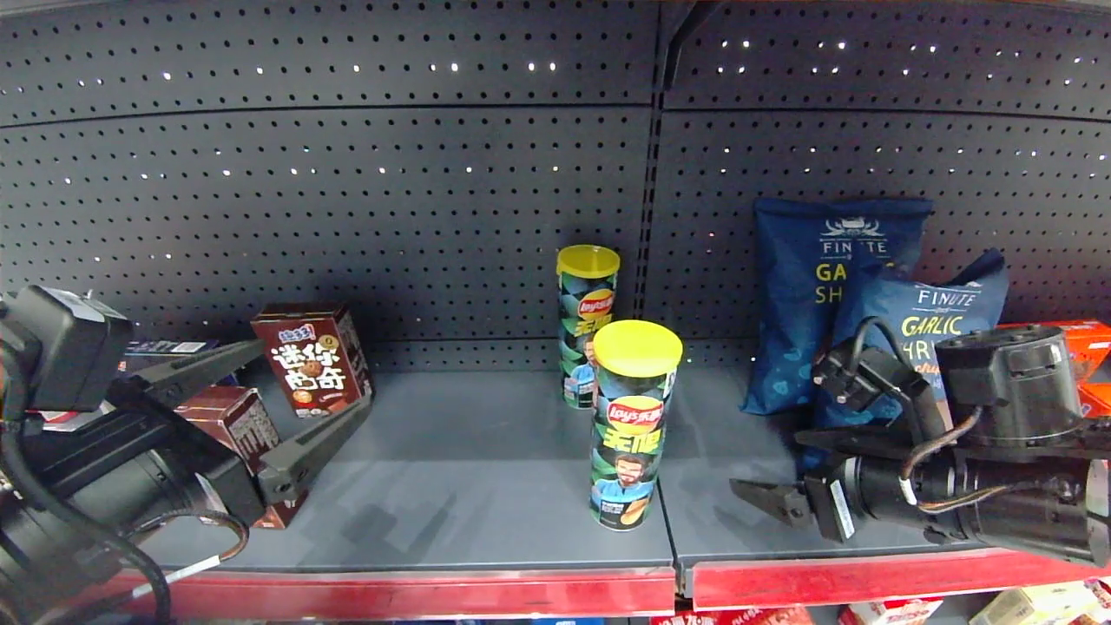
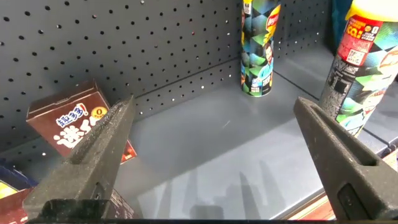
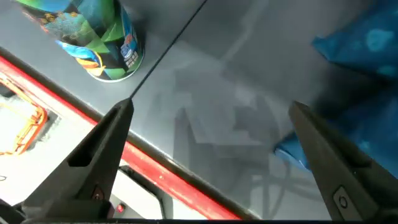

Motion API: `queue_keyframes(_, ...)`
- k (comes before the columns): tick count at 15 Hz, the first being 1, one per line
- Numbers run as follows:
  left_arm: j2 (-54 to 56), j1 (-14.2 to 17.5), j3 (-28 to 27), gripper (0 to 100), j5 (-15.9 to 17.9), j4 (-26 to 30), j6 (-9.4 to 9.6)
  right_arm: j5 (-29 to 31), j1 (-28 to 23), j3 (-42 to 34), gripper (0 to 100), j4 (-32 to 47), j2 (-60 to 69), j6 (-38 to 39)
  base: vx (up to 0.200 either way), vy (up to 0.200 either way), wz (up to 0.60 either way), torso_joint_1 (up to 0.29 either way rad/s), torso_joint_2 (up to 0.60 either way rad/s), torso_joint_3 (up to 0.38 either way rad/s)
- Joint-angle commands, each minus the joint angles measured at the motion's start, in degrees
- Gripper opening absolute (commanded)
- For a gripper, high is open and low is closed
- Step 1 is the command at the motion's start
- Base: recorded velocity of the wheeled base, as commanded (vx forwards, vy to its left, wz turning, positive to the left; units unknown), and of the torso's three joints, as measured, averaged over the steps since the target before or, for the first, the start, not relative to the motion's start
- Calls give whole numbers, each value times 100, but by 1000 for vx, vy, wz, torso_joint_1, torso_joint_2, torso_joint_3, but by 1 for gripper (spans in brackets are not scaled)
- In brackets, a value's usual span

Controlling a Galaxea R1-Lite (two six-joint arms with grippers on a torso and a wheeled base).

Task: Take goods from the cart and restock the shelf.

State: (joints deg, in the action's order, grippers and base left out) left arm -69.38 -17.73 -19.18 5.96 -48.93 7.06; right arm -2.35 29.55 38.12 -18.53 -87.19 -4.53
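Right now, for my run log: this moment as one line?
left gripper open near brown box | right gripper open above shelf front beside blue bag | front can and rear can upright on shelf

A shop was indicated: packaged snacks were displayed on a pegboard-backed shelf edged with a red price rail.

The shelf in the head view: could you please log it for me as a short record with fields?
shelf: grey deck, red front edge
front can: upright, yellow lid, near front edge
rear can: upright, by the back panel
blue bags: two, leaning on back panel
brown boxes: left side
left gripper: jaws open, empty, near brown boxes
right gripper: jaws open, empty, over shelf front
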Motion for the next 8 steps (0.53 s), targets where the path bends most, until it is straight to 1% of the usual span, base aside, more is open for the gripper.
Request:
queue_keyframes(1, -102, 6, -7, 100, 2, -2, 6, 7, 112, 372, 100, -10, -457, -4, 0, 0, 0, 0, 0, 0)
queue_keyframes(3, -138, 6, -7, 100, 2, -2, -3, 24, 112, 635, 100, -10, -694, -4, 0, 0, 0, 0, 0, 0)
queue_keyframes(5, -190, 6, 2, 100, 2, -2, -3, 16, 139, 741, 100, -116, -897, -4, 0, 0, 0, 0, 0, 0)
queue_keyframes(8, -225, 6, 2, 100, 10, -2, 6, 24, 297, 934, 100, -204, -1134, -4, 0, 0, 0, 0, 0, 0)
